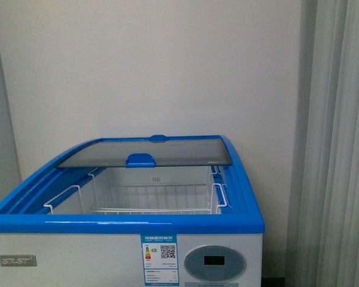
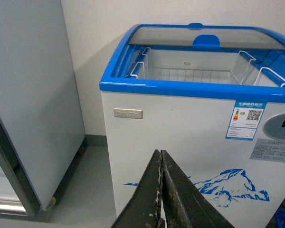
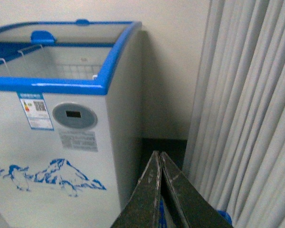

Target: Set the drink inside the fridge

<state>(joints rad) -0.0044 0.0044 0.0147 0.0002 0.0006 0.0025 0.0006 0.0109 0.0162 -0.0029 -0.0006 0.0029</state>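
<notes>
Both pincers (image 2: 160,190) (image 3: 160,190) closed, facing open fridge (image 1: 125,224).

The fridge (image 1: 78,251) stands upright against the wall, white with a blue rim, its curved glass lid (image 1: 146,151) slid back, wire basket (image 1: 149,200) exposed.

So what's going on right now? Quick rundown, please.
Left hand shut, empty. Right hand shut, empty. Fridge ahead, glass lid slid back, white basket inside. No drink in view.
</notes>
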